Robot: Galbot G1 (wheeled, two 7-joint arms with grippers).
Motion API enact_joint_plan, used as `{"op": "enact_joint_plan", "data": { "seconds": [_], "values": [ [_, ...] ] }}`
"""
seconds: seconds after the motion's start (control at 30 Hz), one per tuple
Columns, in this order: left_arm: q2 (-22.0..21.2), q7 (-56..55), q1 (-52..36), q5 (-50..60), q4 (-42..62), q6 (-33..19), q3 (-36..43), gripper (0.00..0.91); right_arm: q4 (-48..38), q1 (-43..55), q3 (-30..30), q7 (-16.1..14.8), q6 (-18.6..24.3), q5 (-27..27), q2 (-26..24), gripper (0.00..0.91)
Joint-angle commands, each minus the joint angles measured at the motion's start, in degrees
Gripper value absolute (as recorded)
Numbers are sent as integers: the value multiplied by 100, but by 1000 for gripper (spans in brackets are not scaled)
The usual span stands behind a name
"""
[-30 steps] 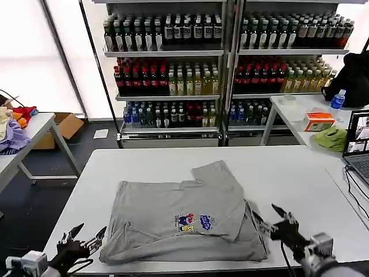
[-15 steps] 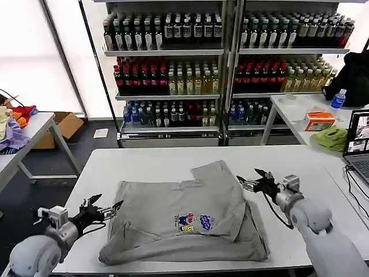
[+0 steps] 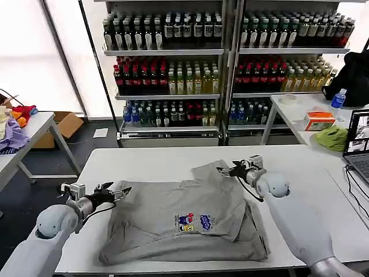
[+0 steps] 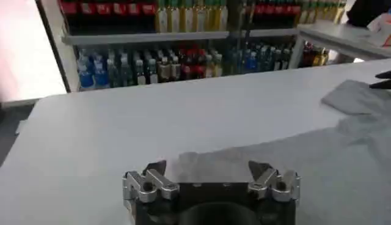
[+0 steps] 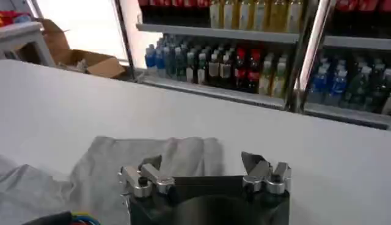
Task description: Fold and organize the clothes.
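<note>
A soft grey T-shirt [image 3: 190, 216] lies rumpled and part-folded mid-table [image 3: 144, 161], sleeve flap far right. Left gripper [image 3: 118, 191] at its left edge, right gripper [image 3: 226, 171] at the flap, both jaws wide

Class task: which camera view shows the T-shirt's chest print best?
The head view: the whole T-shirt lies spread on the table with the multicoloured print facing the camera. The right wrist view catches only coloured wires at its edge, not the print. The left wrist view shows plain grey cloth.
</note>
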Motion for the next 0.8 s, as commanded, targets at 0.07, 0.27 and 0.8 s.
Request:
{"op": "enact_joint_plan", "data": {
  "seconds": [0.07, 0.27, 0.8],
  "values": [
    [-56, 150, -867, -62, 1085, -25, 618, 786, -839, 531, -543, -20, -35, -139, 346, 0],
    [-138, 183, -749, -65, 1073, -16, 623, 101, -759, 384, -590, -74, -34, -188, 289, 0],
    [-60, 259, -387, -92, 768, -4, 482, 20, -299, 48, -309, -15, -18, -129, 191, 0]
  ]
}}
